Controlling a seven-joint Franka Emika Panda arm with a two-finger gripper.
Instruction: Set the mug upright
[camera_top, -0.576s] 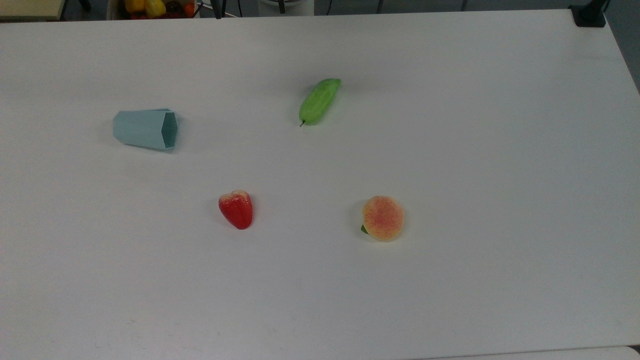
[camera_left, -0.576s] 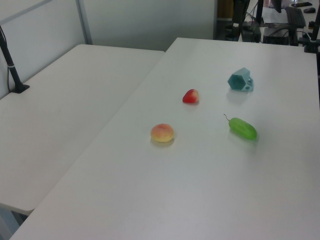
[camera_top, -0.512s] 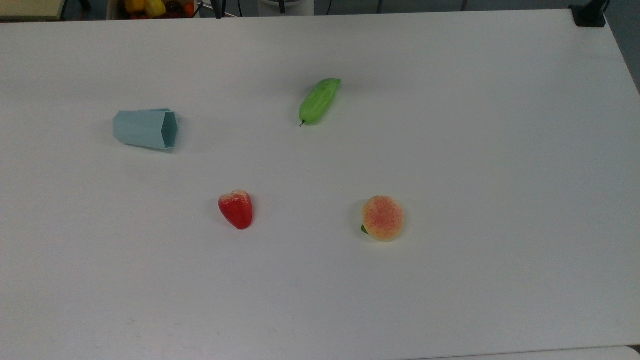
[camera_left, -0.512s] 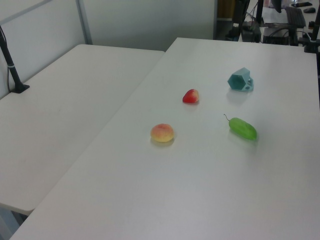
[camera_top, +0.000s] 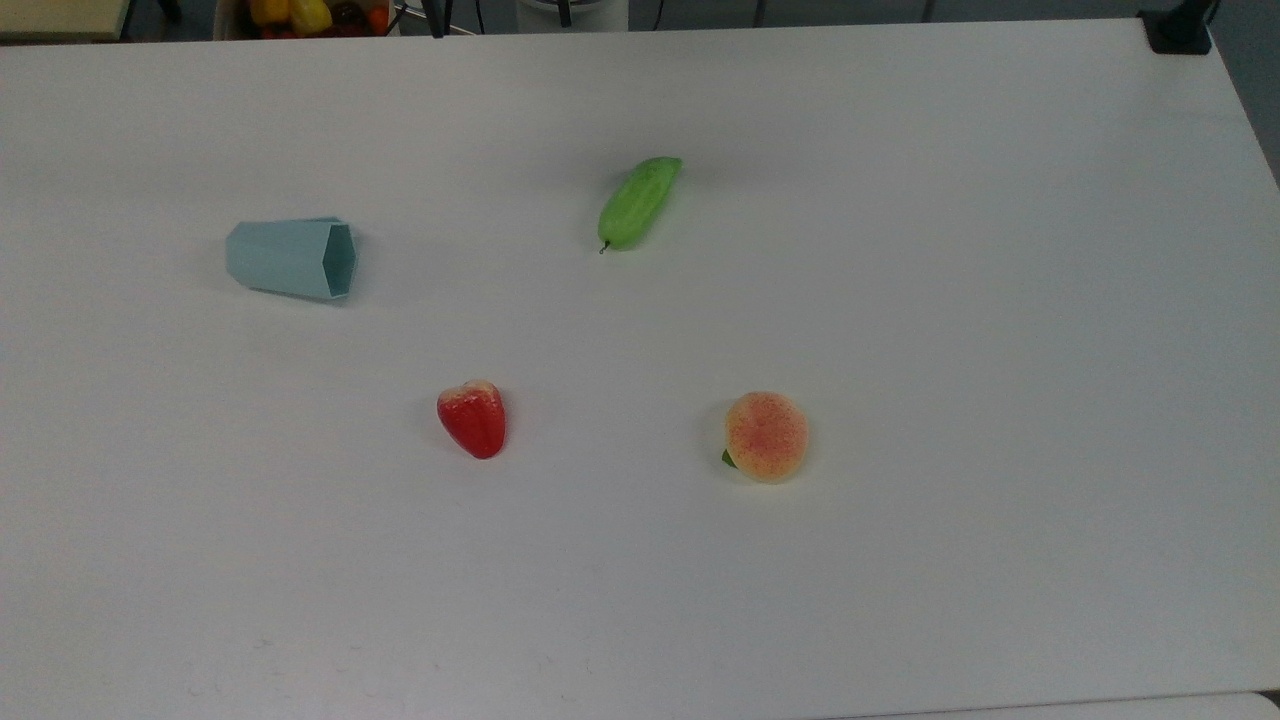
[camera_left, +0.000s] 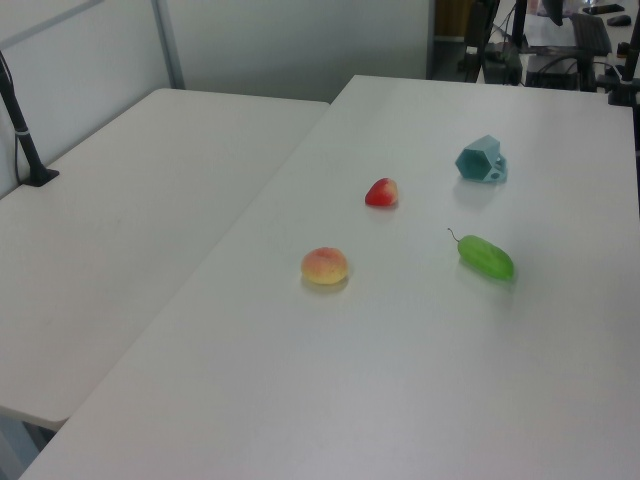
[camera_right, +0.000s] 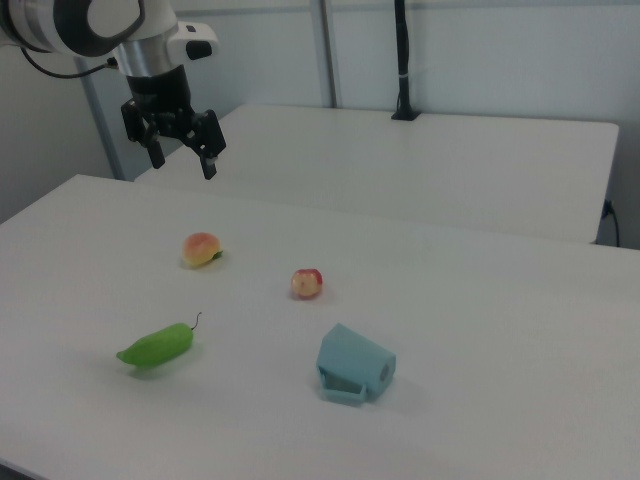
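Mug (camera_top: 290, 259), a pale blue-green faceted plastic cup with a hexagonal rim, lies on its side on the white surface (camera_top: 900, 300), its open mouth turned toward the top view's right and its narrower base toward the top view's left. In the right view it rests near the front edge, with a handle-like loop against the surface (camera_right: 355, 367).

Well apart from it, a Franka arm's black two-finger gripper (camera_right: 181, 152) hangs above the far side of the surface in the right view, its fingers spread apart and holding nothing. It sits nearer to a round orange-pink toy peach (camera_right: 201, 249) than to the cup.

Three pieces of toy produce share the surface: a green cucumber (camera_top: 639, 202), a red strawberry-shaped fruit (camera_top: 472, 417) and the peach, each lying clear of the mug and of one another. Beyond the far edge in the top view, a bin of coloured fruit (camera_top: 305, 15) stands off the surface.

By the look of it, the task has barely begun: nothing has been grasped, the cup is not yet upright, and the approach, the grip and the tipping onto its base all remain to be done.
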